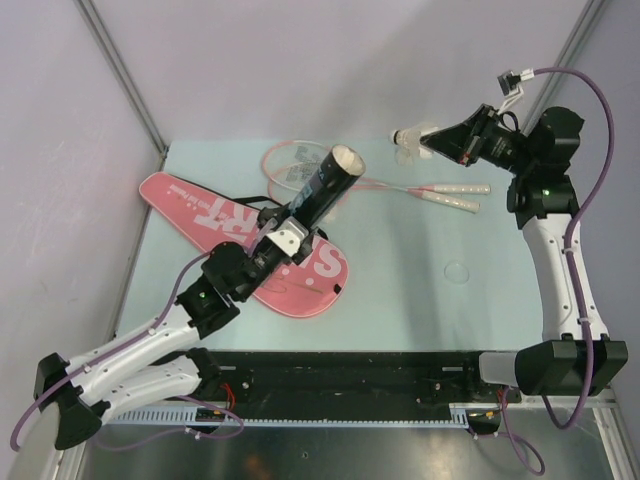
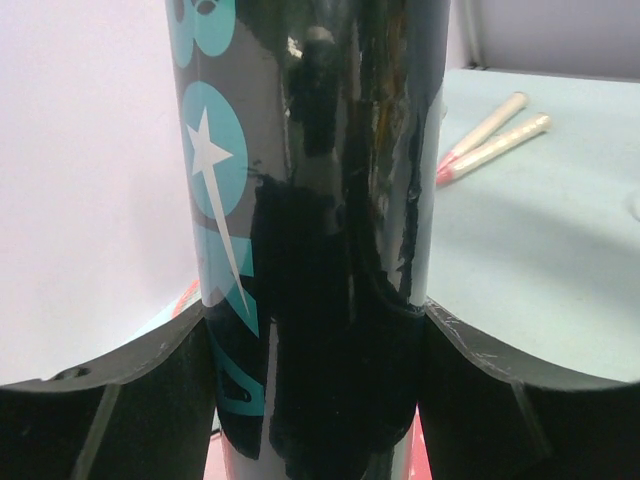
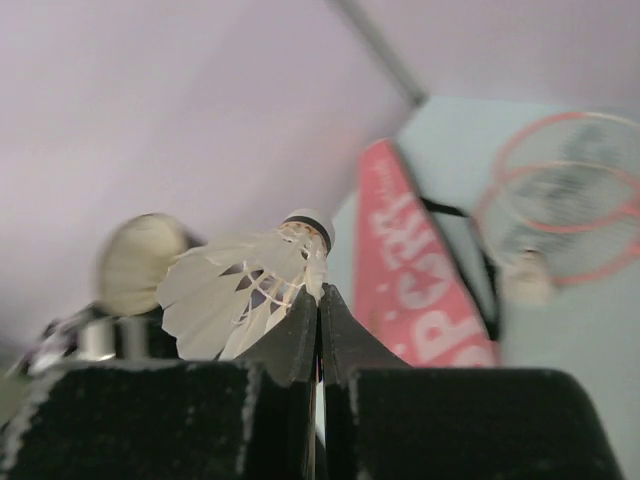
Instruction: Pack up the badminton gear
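Both of my claws are closed on something. My left claw (image 1: 283, 238) clamps the dark tube (image 1: 325, 183) near its lower end and holds it tilted above the pink bag (image 1: 190, 205), centre-left of the top view, pale end toward the upper right. My right claw (image 1: 432, 143), in the upper right, has its fingers pressed together on a white shuttlecock (image 1: 408, 140), lifted off the desk (image 1: 420, 280). Two pink rackets (image 1: 460, 188) lie overlapping beyond the bag.
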You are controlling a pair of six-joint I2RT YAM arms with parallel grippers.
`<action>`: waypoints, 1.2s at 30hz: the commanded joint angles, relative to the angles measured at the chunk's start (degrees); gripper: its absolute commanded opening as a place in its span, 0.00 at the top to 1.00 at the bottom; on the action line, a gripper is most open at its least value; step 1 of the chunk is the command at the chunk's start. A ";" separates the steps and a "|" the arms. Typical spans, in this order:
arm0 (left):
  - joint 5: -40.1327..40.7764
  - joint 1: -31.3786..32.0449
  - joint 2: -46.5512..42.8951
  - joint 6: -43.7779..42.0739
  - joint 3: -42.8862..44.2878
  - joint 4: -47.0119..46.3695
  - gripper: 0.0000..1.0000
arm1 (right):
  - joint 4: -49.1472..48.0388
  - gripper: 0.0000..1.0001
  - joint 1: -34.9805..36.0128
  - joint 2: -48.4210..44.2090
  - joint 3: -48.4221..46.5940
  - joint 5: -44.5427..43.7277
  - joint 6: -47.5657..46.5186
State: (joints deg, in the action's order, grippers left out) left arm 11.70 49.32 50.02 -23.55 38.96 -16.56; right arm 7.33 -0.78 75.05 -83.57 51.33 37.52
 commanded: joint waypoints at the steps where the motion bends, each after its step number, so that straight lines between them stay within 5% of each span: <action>1: -8.88 -0.19 -0.72 -1.32 0.15 -2.34 0.87 | -15.50 1.00 0.60 -0.60 0.78 20.12 16.26; 16: -9.77 1.13 1.40 -3.96 1.56 1.35 0.88 | 2.93 1.00 5.78 -2.71 -1.42 22.59 2.25; 19: -10.91 1.30 0.78 -3.87 1.47 1.35 0.88 | 20.99 1.00 7.97 -0.17 -8.16 17.77 -9.42; 20: -11.17 1.39 0.78 -3.96 1.38 1.35 0.88 | 34.11 1.00 10.59 1.23 -10.97 10.96 -18.88; 23: -11.18 1.83 0.26 -4.22 1.21 1.35 0.87 | 43.64 1.00 14.56 5.90 -18.82 5.36 -24.95; 27: -11.18 2.27 0.26 -4.75 1.29 1.79 0.88 | 47.14 0.58 17.56 6.77 -22.94 -4.91 -28.52; 36: -12.23 2.36 -0.62 -3.61 1.38 1.79 0.88 | 50.59 0.38 24.76 11.96 -24.46 -11.33 -32.77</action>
State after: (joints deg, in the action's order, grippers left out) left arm 2.59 50.98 51.88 -26.94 38.92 -8.40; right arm 55.05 19.22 84.68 -107.72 47.00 7.88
